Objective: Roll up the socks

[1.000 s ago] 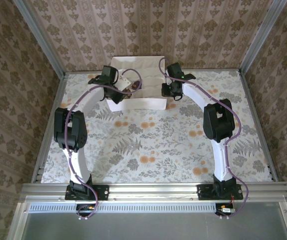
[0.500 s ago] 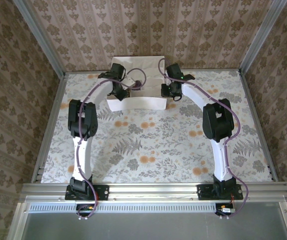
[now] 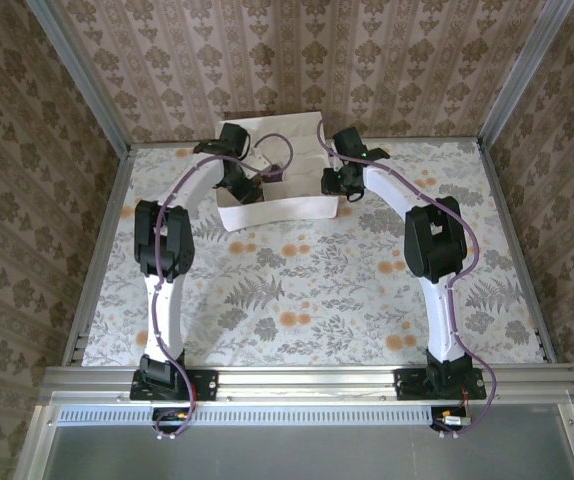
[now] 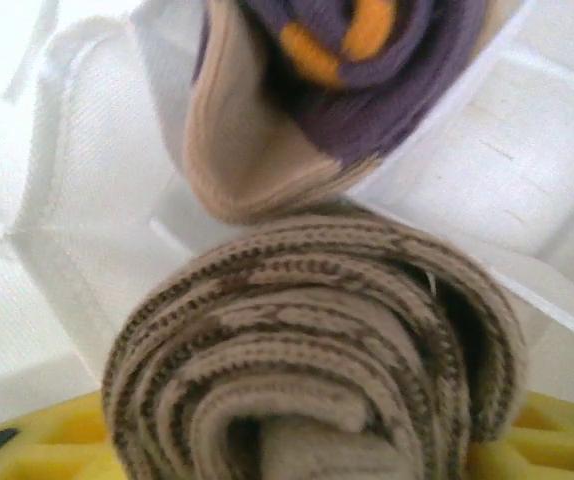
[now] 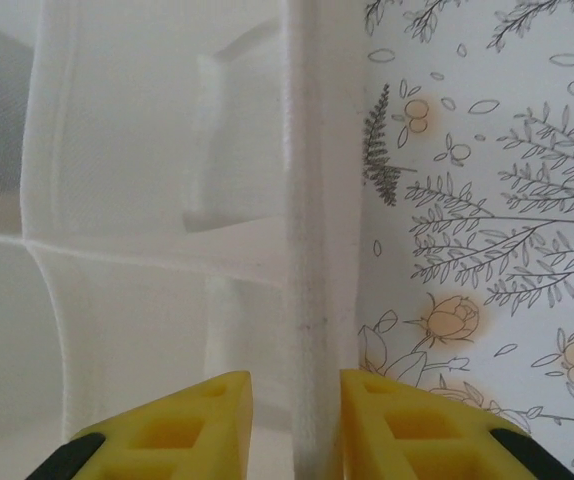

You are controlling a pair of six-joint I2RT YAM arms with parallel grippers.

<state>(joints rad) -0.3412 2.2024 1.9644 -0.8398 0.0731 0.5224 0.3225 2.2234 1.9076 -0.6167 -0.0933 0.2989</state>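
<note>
Over on the left, the left gripper (image 3: 247,180) hangs down into the left part of the white fabric divider box (image 3: 279,209), which sits at the far edge of the floral-patterned table (image 3: 307,285). Seen from that wrist, the brown-and-tan checked sock (image 4: 317,330), rolled into a tight bundle, sits between the yellow fingers (image 4: 57,455) (whether they press on it I cannot tell). Just behind and touching it lies the dark purple sock (image 4: 387,90) with orange spots and a tan cuff, also bundled, both inside the box. Further right, the right gripper (image 5: 297,420) straddles the box's right wall, jaws narrowly parted, with a sliver of gap on one side.
</note>
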